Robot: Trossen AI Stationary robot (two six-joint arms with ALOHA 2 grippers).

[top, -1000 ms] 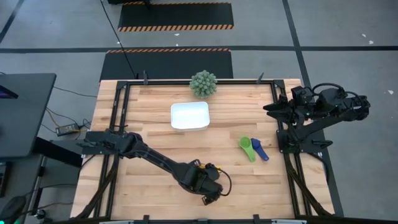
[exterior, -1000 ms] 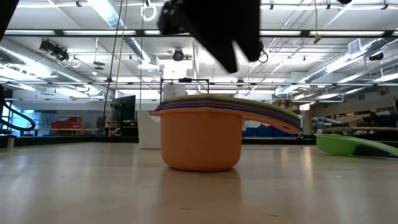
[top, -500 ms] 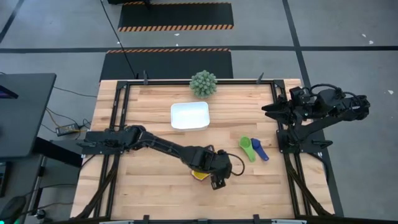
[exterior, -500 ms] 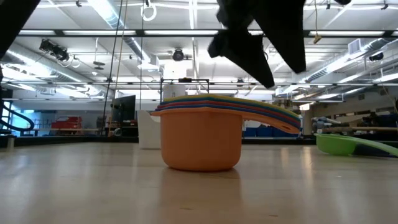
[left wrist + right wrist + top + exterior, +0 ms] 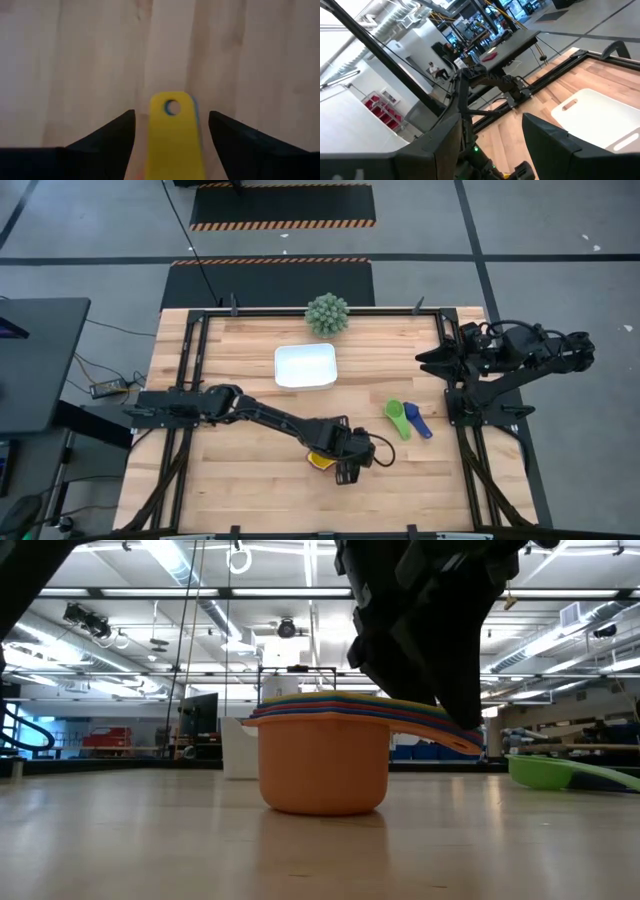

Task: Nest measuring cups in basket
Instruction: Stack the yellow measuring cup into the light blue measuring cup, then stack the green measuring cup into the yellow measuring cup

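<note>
The left gripper [image 5: 171, 131] has swung back over the nested stack of coloured plastic measuring cups [image 5: 330, 762], fingers spread astride its yellow handle [image 5: 173, 140], likely a grasp coming, right gripper [image 5: 428, 360] parked, fingers parted

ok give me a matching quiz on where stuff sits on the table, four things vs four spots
Things:
1. basket
2. ball plant
3. green cup
4. stacked cups

Spots:
A. far edge of the table, behind the basket
B. under the left gripper, fingers either side of the yellow handle
C. middle of the table, empty
D. beside a blue cup, on the right arm's side

Pairs: 1-C, 2-A, 3-D, 4-B
</note>
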